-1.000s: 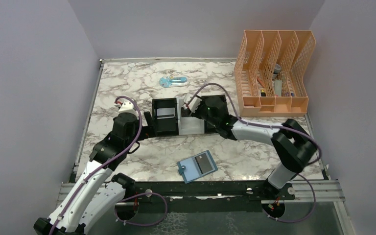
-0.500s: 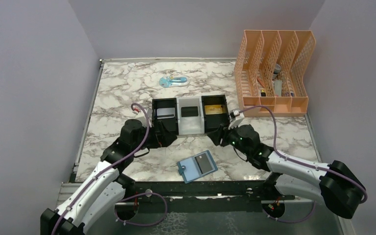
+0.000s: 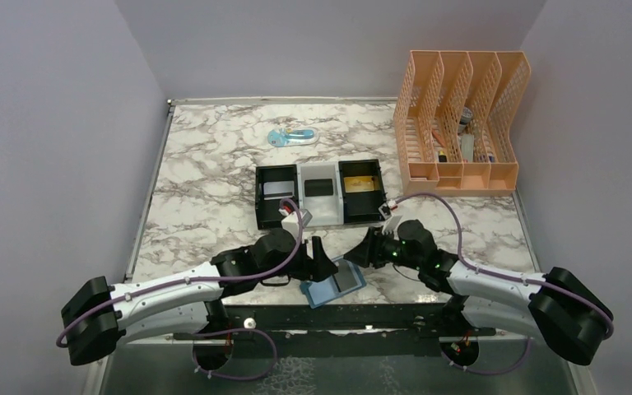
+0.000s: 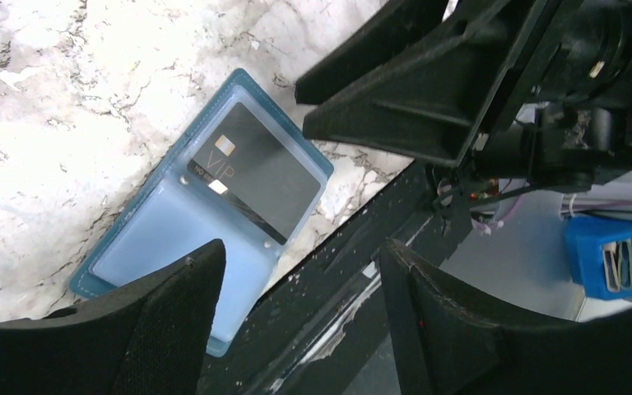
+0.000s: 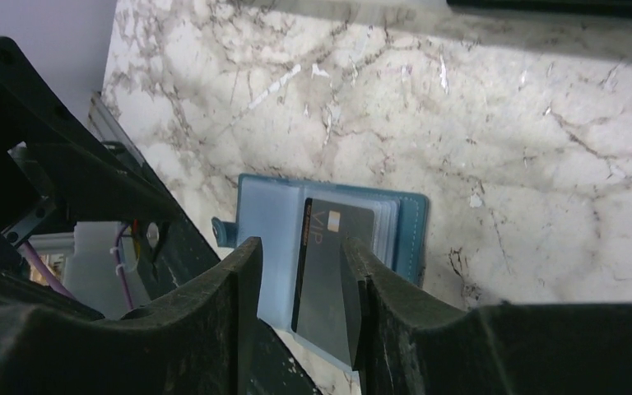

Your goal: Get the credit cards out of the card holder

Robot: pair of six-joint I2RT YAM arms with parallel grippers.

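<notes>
One card visibly left in the card holder [image 3: 327, 290]: black card [image 4: 255, 177], gold chip, "VIP" lettering, seated in the clear sleeve of the half nearer the right arm. Lies open flat, pale inside up, on the marble table [image 3: 214, 156] close to the front edge, between the two grippers. Left gripper [image 4: 296, 321]: hovers low at the holder's empty half, jaws well apart, nothing between them. Right gripper [image 5: 296, 304]: hangs just above the card, jaws parted by a narrow gap, card seen through that gap, nothing gripped as far as visible. Further back, well apart from the holder: three-compartment tray [image 3: 321, 216], one card per compartment, namely silver card [image 3: 277, 190] left, dark card [image 3: 319, 188] middle, gold card [image 3: 360, 184] right. Judged progress: most of the job done, last visible card not yet drawn. Possible further cards beneath it in the stacked sleeves: cannot tell. Next move probably a pinch on the card's free edge, holder pinned by the other arm. View notes: lettering and chip legible only from the wrists. Closing tab on the empty flap and stack of sleeve edges clear only from the right wrist. Holder's near corner reaching the dark front rail [image 4: 354, 247]: left wrist and top view. Tray contents: top view only, jaw gaps unreadable there.
</notes>
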